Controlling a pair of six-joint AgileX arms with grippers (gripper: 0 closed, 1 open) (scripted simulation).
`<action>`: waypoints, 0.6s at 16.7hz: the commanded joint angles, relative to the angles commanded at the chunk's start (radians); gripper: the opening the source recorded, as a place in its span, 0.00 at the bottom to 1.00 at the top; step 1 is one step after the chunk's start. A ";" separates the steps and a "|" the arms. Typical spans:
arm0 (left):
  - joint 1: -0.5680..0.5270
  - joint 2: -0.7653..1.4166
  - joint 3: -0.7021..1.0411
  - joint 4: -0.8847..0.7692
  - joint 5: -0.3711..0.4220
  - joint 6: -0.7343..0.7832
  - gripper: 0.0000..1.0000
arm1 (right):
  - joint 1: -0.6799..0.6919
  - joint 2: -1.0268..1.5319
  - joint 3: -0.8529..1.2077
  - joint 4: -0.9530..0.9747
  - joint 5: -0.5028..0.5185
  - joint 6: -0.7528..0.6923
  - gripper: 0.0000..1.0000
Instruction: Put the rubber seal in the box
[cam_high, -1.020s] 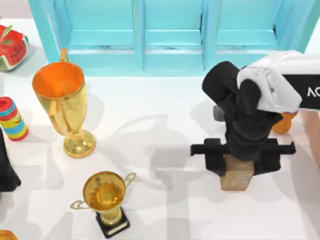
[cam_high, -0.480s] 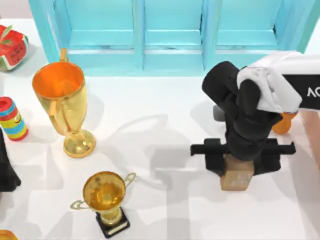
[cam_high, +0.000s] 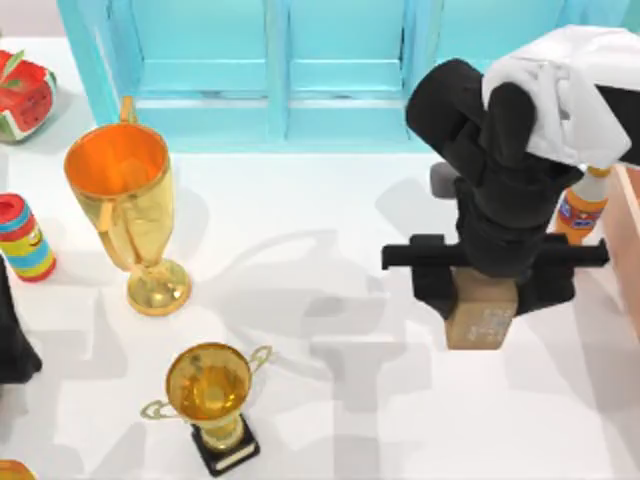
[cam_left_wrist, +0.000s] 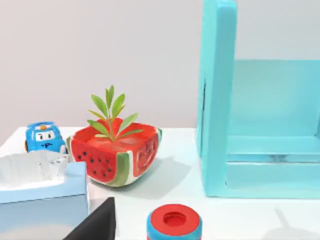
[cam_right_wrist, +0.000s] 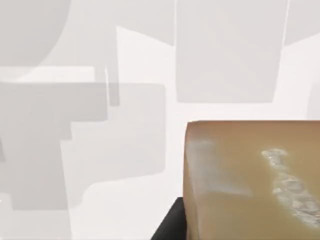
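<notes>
Seal count 1, rubber seal (cam_high: 482, 313) | right tool (cam_high: 482, 285) clamps it | trophies 2 | orange bottle (cam_high: 581, 206) 1

Open tabletop (cam_high: 330, 230) spans the centre and lower right of the top view. The turquoise frame (cam_high: 340, 70) walls the upper edge; two gold trophies (cam_high: 125, 215) (cam_high: 210, 400) crowd the left. An orange bottle (cam_high: 582, 210) stands just beside the box wall (cam_high: 625, 250) at right.
</notes>
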 joint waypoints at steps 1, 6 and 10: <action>0.000 0.000 0.000 0.000 0.000 0.000 1.00 | -0.001 -0.014 0.030 -0.046 0.000 -0.001 0.00; 0.000 0.000 0.000 0.000 0.000 0.000 1.00 | -0.003 -0.046 0.103 -0.145 0.001 -0.003 0.00; 0.000 0.000 0.000 0.000 0.000 0.000 1.00 | -0.003 -0.041 0.101 -0.143 0.000 -0.003 0.00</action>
